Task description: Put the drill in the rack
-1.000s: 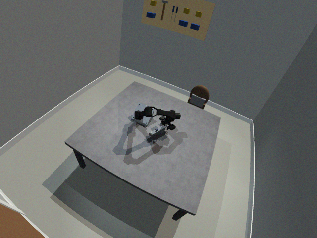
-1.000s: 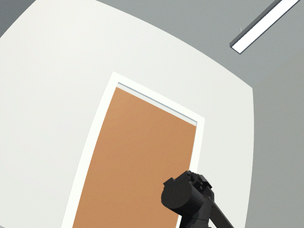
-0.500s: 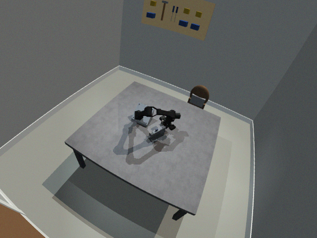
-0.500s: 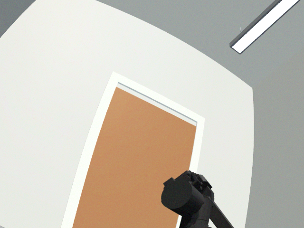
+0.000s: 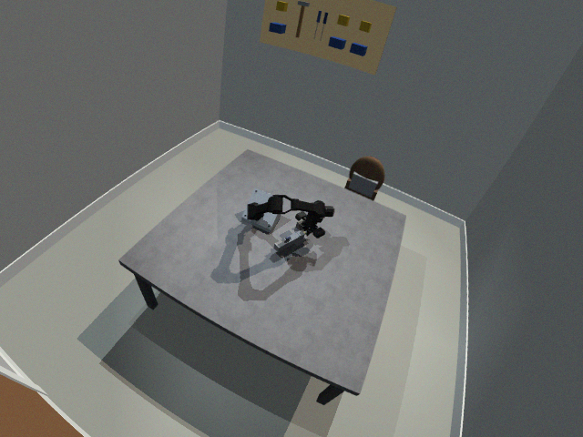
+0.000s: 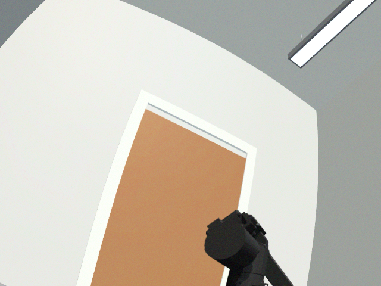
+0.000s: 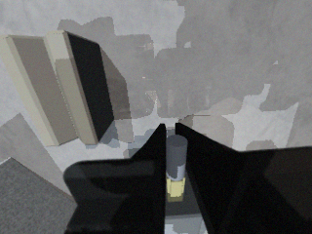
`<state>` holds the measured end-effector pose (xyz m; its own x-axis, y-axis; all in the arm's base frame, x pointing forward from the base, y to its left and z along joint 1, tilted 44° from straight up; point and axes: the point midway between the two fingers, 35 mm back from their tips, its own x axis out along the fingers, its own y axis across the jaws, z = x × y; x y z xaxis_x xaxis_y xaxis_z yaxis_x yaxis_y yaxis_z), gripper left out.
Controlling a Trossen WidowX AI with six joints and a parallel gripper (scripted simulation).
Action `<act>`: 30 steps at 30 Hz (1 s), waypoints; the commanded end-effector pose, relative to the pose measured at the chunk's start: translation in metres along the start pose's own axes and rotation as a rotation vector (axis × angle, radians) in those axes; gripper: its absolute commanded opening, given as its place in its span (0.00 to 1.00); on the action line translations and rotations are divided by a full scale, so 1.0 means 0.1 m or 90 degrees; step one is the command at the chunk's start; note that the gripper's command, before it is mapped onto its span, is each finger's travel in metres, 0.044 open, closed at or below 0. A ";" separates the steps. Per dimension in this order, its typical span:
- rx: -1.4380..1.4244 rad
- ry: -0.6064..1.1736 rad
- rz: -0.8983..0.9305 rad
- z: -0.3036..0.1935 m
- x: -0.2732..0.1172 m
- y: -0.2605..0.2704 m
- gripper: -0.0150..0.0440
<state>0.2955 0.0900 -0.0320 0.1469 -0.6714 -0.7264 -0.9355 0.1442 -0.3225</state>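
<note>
In the wrist view the drill shows as a smooth grey cylinder (image 7: pixel 176 158) with a yellow collar (image 7: pixel 175 187) at its lower end. It sits at the dark-topped grey block (image 7: pixel 184 210), which also shows in the top view (image 5: pixel 289 244). My gripper (image 7: pixel 170 127) is shut on the drill, one black finger on each side. The fingers hide much of the block, and I cannot make out the key. A cream piece with two raised rails (image 7: pixel 73 93), which looks like the rack, stands left of the fingers in the wrist view.
The table (image 5: pixel 282 300) carries the arm's light base plate (image 5: pixel 261 221) behind and left of the block. A chair (image 5: pixel 366 176) stands beyond the table's back edge. A textured grey surface (image 7: pixel 29 200) shows at the wrist view's lower left. Arm shadows cross the table.
</note>
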 end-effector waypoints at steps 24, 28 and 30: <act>0.000 -0.001 0.000 0.24 -0.01 0.00 0.61; 0.000 -0.001 0.000 0.24 -0.01 0.00 0.79; 0.000 -0.001 0.000 0.23 0.00 0.00 0.88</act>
<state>0.3027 0.1079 -0.0461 0.1460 -0.6707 -0.7273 -0.9353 0.1459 -0.3223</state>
